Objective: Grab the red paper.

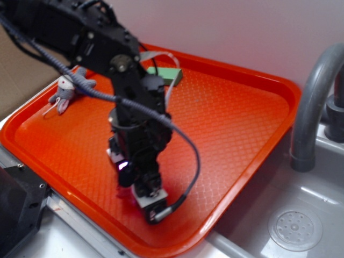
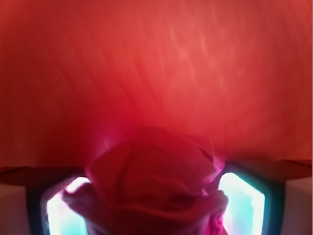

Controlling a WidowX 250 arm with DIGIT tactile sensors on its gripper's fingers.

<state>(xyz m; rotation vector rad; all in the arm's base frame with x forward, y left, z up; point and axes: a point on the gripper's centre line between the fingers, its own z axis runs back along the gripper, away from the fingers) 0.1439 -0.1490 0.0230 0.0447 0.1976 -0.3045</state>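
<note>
Wrist view shows you the red paper [image 2: 156,181] sitting right between the two fingers [image 2: 244,200] of the gripper [image 2: 156,205]. The paper ball fills the bottom middle of that picture. One glowing finger pad is on its left and one is on its right. Both pads look like they are touching the paper or very close to it, but you cannot tell if they are squeezing it tight yet. The picture is too blurry and too close.

In the exterior view the arm points down at the near part of the orange tray [image 1: 242,107]. The gripper [image 1: 141,185] is low, close to the tray floor. You can see only a bit of the paper there, because the arm hides the rest. A little pink glow shows at the side of the gripper.

Here is what could go wrong. The paper is soft and wrinkly. If you lift before the fingers really press in, the ball may slip out and roll away on the tray. If the fingers only catch a loose fold, the fold may pull open and the ball may drop. If you push down more, the fingertips may bump the tray and scrape it. The black cable [image 1: 191,161] hangs in a loop beside the gripper, so a fast turn could make it drag on the tray.

The green block [image 1: 166,75] and the little grey mouse [image 1: 67,91] are far back on the tray, well apart from the gripper, so they are safe.
</note>
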